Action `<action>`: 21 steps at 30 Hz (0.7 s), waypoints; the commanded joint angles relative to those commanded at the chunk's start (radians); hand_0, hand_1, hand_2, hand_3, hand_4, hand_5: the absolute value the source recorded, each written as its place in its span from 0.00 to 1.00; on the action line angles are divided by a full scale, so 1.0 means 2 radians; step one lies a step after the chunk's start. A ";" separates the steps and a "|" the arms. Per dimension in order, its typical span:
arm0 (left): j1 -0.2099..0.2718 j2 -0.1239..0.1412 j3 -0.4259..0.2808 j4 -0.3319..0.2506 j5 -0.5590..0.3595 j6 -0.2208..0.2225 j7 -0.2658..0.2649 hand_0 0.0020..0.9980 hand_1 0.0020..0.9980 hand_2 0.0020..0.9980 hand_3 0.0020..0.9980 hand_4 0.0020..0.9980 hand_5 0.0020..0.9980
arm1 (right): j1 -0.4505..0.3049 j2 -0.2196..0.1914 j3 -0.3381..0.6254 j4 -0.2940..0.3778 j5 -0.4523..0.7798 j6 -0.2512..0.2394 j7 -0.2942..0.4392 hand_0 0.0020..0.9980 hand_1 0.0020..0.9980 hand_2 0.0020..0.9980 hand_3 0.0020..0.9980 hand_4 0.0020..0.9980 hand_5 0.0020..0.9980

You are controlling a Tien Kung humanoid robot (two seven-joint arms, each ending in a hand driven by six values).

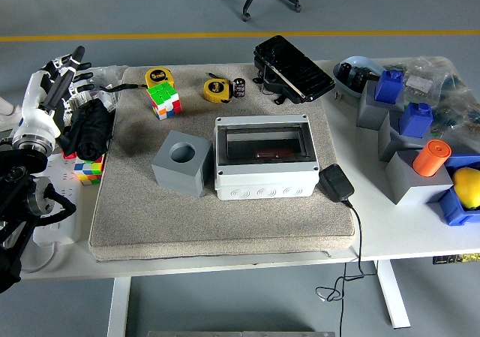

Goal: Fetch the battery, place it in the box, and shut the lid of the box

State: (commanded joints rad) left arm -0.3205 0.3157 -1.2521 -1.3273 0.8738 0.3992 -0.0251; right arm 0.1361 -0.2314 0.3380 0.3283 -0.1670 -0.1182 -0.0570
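A grey-white box (264, 173) stands mid-mat with its tinted clear lid (263, 142) lying flat on top; something reddish shows through it. A small black cylindrical battery (239, 87) stands upright at the mat's far edge, beside a yellow tape measure (216, 90). My left hand (56, 78) is at the table's far left edge, well away from both, its white and black fingers spread and holding nothing. My right arm does not show.
A grey cube with a round hole (182, 162) sits left of the box. Rubik's cubes (165, 100) (88, 168), a second tape measure (158, 76), a black case (292, 68), a black adapter (337, 182) and grey and blue blocks with an orange cylinder (433, 157) lie around.
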 joint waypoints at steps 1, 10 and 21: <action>0.000 0.000 -0.002 0.000 0.001 -0.001 0.000 0.49 0.62 0.62 0.65 1.00 0.59 | 0.001 0.000 0.001 0.000 0.000 0.000 0.000 0.57 0.64 0.67 0.58 0.95 0.49; 0.004 -0.003 -0.018 0.001 -0.003 -0.005 0.002 0.49 0.61 0.61 0.64 1.00 0.58 | 0.003 -0.002 0.001 0.000 0.000 0.001 0.000 0.57 0.64 0.67 0.59 0.95 0.49; 0.010 -0.004 -0.044 -0.002 0.000 -0.011 0.009 0.48 0.60 0.61 0.64 1.00 0.58 | 0.000 0.001 0.002 0.000 0.000 0.001 0.001 0.57 0.64 0.67 0.58 0.95 0.49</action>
State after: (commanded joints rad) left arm -0.3012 0.3076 -1.3392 -1.3307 0.8734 0.3766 -0.0064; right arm 0.1370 -0.2291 0.3422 0.3292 -0.1678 -0.1172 -0.0556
